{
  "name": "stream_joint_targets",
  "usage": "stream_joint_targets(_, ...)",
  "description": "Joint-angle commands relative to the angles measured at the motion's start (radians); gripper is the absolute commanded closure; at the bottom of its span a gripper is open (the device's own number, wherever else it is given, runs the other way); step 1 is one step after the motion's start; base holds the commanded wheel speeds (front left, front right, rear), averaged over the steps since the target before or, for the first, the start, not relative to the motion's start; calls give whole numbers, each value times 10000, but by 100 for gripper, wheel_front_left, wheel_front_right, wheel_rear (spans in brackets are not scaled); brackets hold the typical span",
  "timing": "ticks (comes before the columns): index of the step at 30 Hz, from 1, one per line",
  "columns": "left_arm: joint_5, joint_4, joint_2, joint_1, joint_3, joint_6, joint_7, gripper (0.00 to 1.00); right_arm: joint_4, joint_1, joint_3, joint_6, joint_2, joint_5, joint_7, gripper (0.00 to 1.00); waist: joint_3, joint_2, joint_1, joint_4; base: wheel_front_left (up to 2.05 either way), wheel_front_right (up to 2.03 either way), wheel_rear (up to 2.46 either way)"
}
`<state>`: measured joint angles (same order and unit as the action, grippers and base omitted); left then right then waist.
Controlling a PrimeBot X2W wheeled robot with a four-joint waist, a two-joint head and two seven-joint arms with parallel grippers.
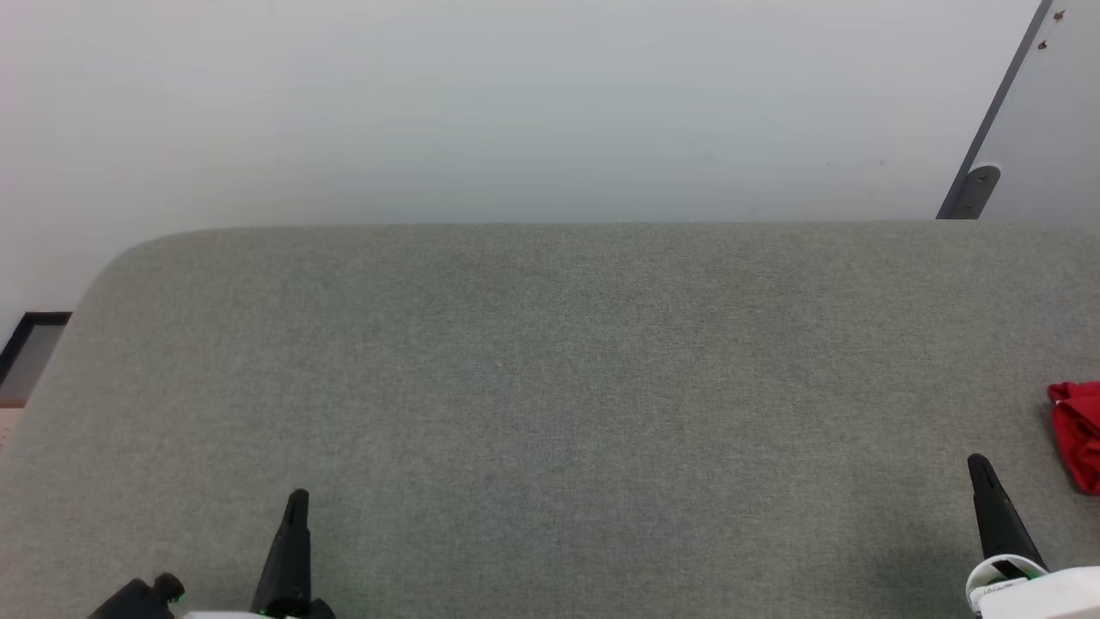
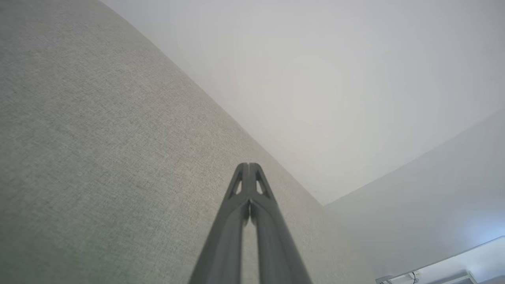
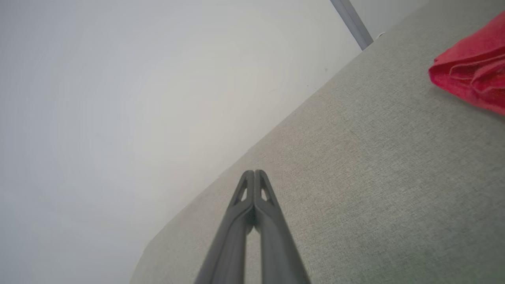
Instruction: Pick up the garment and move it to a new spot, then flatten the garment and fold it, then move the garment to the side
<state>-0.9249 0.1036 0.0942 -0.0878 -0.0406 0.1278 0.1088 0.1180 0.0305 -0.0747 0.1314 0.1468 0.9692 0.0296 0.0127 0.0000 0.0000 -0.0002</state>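
Grey woven fabric covers the work surface [image 1: 550,361], which is backed by a pale wall [image 1: 516,103]. Garment [image 1: 1078,434]: red, bunched in folds, lying on the surface at the right edge of the head view and cut off by the frame. Left gripper [image 1: 297,500]: low left, fingers pressed together, holding nothing. Right gripper [image 1: 978,466]: low right, near the garment but apart from it, fingers likewise pressed together, empty. White collar [image 1: 1001,585] at the right wrist carries small print, too small to read.
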Motion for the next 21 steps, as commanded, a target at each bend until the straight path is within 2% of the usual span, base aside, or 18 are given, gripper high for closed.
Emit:
stream_joint_targets(1, -333, -55, 59, 242, -30, 25, -57, 100, -40, -234, -66, -4, -3, 309, -59, 100, -3, 0, 0, 0, 0, 0, 0)
stream_joint_targets(21, -2479, 385, 13, 786, -99, 32, -606, 100, 361, -615, -150, -6, -286, 2204, -473, 100, -40, 0, 0, 1, 0, 0, 0)
